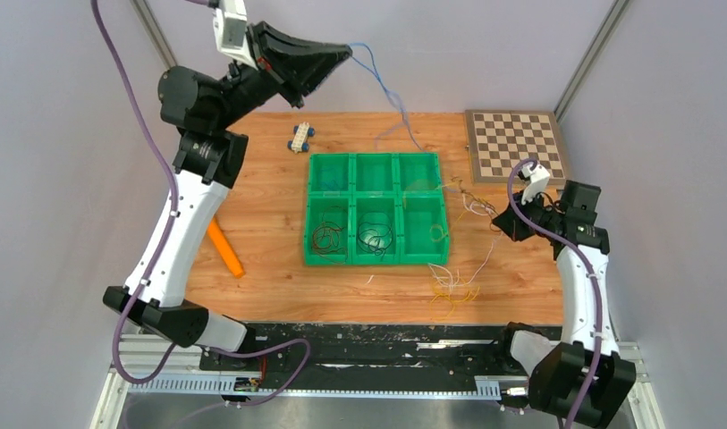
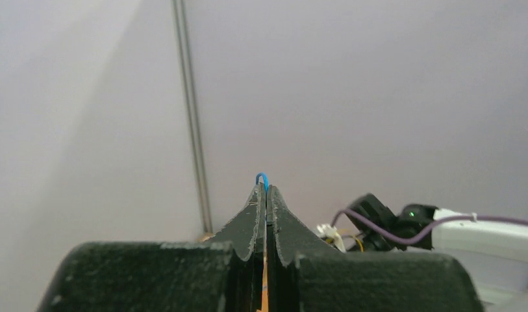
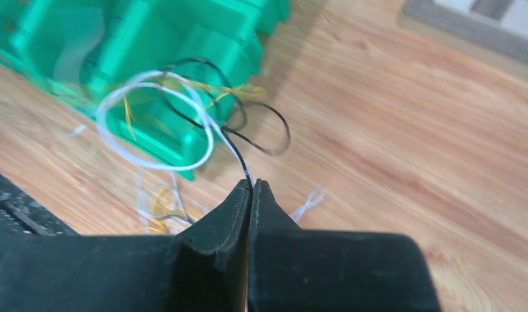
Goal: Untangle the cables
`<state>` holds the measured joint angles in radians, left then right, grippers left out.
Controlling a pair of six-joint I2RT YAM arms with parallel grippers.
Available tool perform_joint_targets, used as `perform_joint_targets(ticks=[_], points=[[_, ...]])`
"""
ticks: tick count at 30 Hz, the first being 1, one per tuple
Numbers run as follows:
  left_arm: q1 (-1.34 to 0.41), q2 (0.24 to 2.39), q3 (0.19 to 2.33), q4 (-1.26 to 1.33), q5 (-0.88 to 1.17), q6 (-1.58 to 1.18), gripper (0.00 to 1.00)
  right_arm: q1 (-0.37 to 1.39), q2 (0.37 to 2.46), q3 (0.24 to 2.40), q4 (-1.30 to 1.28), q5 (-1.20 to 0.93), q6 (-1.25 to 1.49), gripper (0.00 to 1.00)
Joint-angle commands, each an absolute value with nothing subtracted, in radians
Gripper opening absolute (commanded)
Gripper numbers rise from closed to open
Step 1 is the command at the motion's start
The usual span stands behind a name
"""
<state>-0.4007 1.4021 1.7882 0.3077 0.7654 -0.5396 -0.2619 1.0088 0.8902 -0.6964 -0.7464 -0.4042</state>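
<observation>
Tabletop (image 1: 252,179), wood grain, with the green tray (image 1: 376,261) of six compartments at its middle; every place below is taken from that tray. Left arm reared high, beyond the tray's far-left corner. Right arm low, just off the tray's right wall. Left pincer (image 1: 346,51) is clamped tight on the end of the blue cable (image 1: 377,80); in the wrist view a small blue bend shows above the closed tips (image 2: 265,188). Right pincer (image 1: 501,221) is closed too, nipping the black cable (image 3: 238,153) right at the fingertips. The blue cable's long axis slants down from the raised pincer toward the tray's far-right corner. Past there it thins out; it seems to run on to the knot (image 1: 462,192) beside the right wall, though I cannot follow it all the way. From the right pincer the knot lies toward the tray and close by: black loop, white loop (image 3: 118,143) and yellow strands (image 3: 228,91) crossing one another. So the right arm is much the nearer to the snarl, and the left holds the far, high end. Judgement: the two holds are set for pulling apart along that slant. A loose yellow-and-white clump (image 1: 453,290) lies off the tray's near-right corner, and coils sit in the tray's near row.
</observation>
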Motion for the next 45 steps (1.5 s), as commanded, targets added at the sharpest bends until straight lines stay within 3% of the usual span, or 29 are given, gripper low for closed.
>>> perform_joint_targets(ticks=[1,6,11,27,36,45], points=[[-0.366,1.471,1.968,0.342,0.699,-0.557,0.00,-0.357,1.066,0.831,-0.701,-0.697,-0.630,0.00],[-0.354,1.565,2.140,0.293,0.642,-0.485,0.00,-0.451,1.142,0.770,-0.702,-0.607,-0.795,0.00],[-0.339,1.604,2.178,0.255,0.587,-0.424,0.00,-0.575,1.195,0.797,-0.722,-0.646,-0.858,0.00],[-0.207,1.478,1.581,0.195,0.620,-0.194,0.00,-0.635,1.243,0.977,-0.847,-0.798,-0.834,0.00],[-0.128,1.513,1.423,0.127,0.594,-0.077,0.00,-0.635,1.271,1.006,-0.870,-0.798,-0.830,0.00],[-0.127,1.531,1.346,0.034,0.830,-0.018,0.00,-0.635,1.301,1.022,-0.881,-0.780,-0.832,0.00]])
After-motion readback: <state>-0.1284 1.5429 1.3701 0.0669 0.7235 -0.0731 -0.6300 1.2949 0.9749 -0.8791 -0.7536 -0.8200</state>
